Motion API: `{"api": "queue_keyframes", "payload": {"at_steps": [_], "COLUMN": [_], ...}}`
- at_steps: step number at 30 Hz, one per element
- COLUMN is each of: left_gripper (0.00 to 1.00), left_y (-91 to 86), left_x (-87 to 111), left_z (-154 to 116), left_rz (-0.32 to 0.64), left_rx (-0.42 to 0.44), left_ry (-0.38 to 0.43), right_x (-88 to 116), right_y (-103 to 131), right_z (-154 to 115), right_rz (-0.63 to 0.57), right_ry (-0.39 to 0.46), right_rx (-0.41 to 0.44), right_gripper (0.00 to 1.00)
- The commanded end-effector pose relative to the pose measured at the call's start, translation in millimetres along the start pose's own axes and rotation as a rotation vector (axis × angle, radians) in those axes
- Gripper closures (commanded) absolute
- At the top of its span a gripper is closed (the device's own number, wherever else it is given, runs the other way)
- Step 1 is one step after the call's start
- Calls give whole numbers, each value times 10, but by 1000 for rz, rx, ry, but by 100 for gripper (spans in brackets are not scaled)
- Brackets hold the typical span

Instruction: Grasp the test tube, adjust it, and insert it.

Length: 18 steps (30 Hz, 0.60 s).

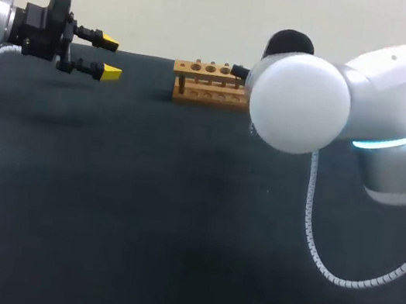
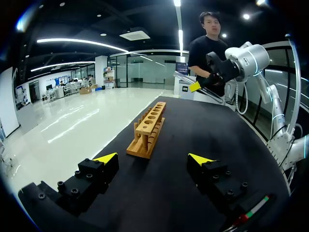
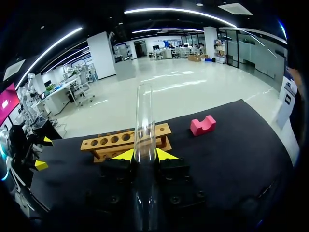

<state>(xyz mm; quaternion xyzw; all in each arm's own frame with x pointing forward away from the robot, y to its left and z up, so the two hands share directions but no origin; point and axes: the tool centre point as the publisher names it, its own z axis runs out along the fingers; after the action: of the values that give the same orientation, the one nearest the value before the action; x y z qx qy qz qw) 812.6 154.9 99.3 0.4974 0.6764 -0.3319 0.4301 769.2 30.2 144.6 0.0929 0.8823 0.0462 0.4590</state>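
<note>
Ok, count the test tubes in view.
1: the test tube stands clamped in the right end effector, the wooden rack just beyond it. The rack's holes look empty, though the tube hides some.

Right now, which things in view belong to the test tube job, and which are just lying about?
For the job:
test tube, gripped upright in the right claw
wooden rack, holes empty

Lying about:
pink block, on the table beside the rack
</note>
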Motion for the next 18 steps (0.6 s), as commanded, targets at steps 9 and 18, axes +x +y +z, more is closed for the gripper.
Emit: {"api": "queue_keyframes", "payload": {"at_steps": [9,18], "left_gripper": [0,0], "left_y": [-20,-20], "left_x": [13,13], "left_z": [-7,-7], "left_rz": [3,3], "left_rx": [-5,-5], "left_ry": [-4,-4], "right_x": [28,103], "right_y": [114,176], "right_z": [384,554], "right_rz": [-110,-163], "right_ry": [25,17], "right_rx": [-35,-36], "right_gripper": [100,100]}}
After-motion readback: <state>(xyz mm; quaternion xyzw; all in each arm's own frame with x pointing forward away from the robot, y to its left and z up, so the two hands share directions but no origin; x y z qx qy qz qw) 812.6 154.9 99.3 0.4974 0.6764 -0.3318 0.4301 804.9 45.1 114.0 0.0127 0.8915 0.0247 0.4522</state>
